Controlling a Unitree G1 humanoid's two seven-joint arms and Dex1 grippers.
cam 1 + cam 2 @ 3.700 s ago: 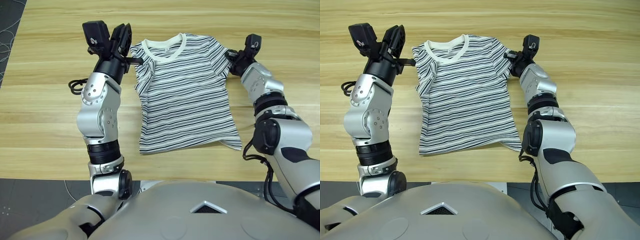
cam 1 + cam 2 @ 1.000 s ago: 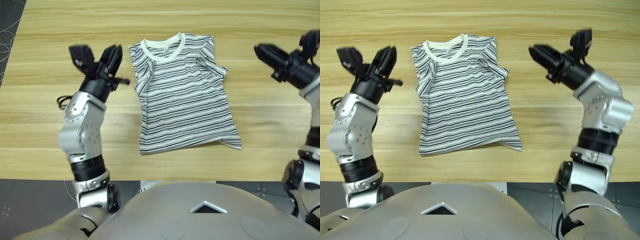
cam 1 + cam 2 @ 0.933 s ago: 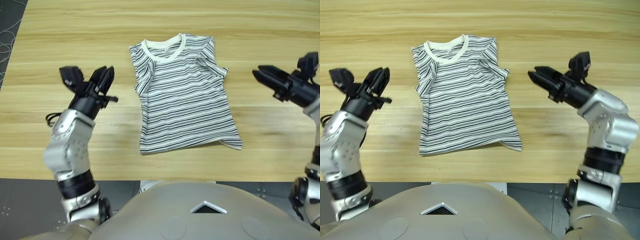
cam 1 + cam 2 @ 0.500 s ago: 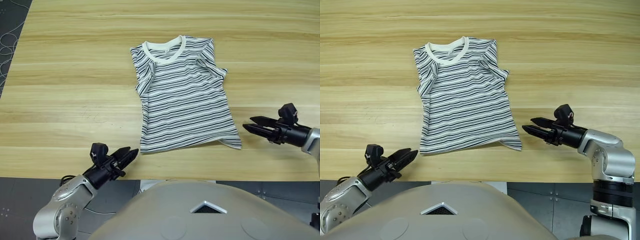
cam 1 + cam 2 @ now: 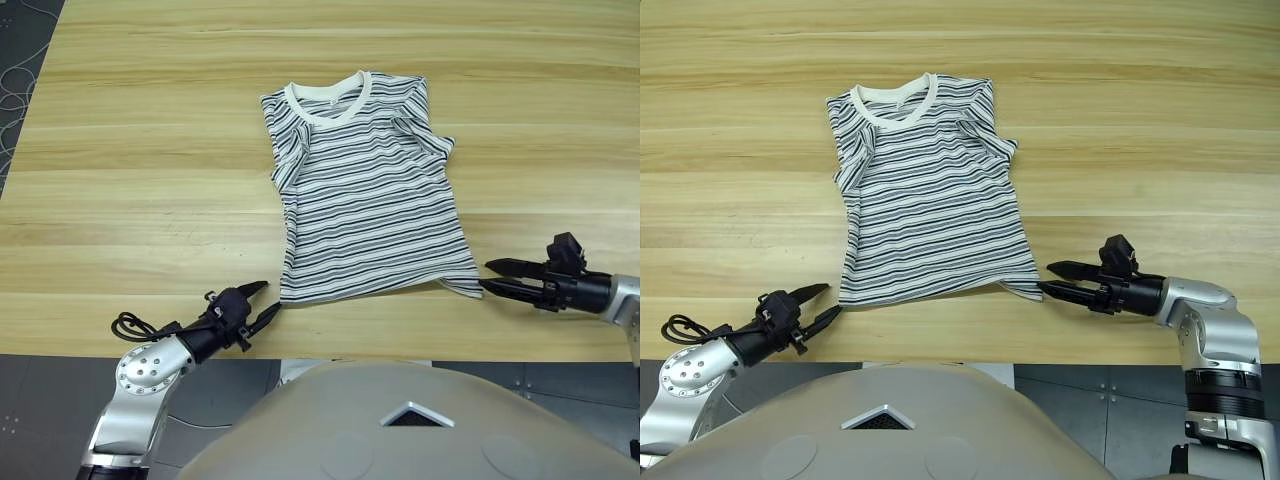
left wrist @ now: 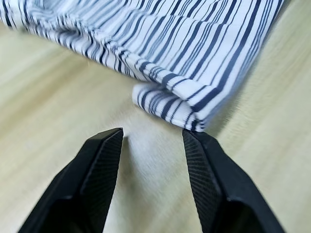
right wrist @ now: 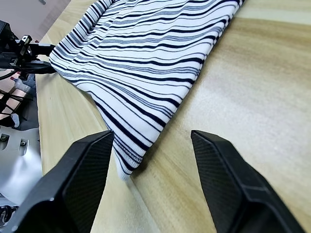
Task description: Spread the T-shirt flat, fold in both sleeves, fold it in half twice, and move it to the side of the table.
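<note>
1. Starting at the near edge of the counter (image 5: 150, 150): my left hand (image 5: 268, 297) sits low by the near left hem corner (image 6: 187, 114) of the T-shirt (image 5: 370, 190). Its fingers (image 6: 104, 160) are apart with nothing between them. One fingertip is just beside the cloth, and I cannot tell whether it touches.
2. My right hand (image 5: 486, 275) mirrors it at the near right hem corner (image 7: 127, 167). It is partly open and empty, with the corner lying in the gap at counter level.
3. I judge both hands are held this flat so a finger can slip under the hem. Taking both corners together would let me carry the hem up for the first fold in half.
4. The T-shirt lies front up in the middle of the counter, well clear of the sides. Its left sleeve (image 5: 282, 155) and right sleeve (image 5: 428, 135) are tucked in over the body, so that step looks done. The hem spreads wider than the shoulders.
5. Farthest off is the collar (image 5: 326, 95), pointing away from me.
6. Hard to read: the left corner curls under itself, so I cannot count the layers there. The folded sleeves hide what lies beneath them, and the picture edge cuts off my right arm.
</note>
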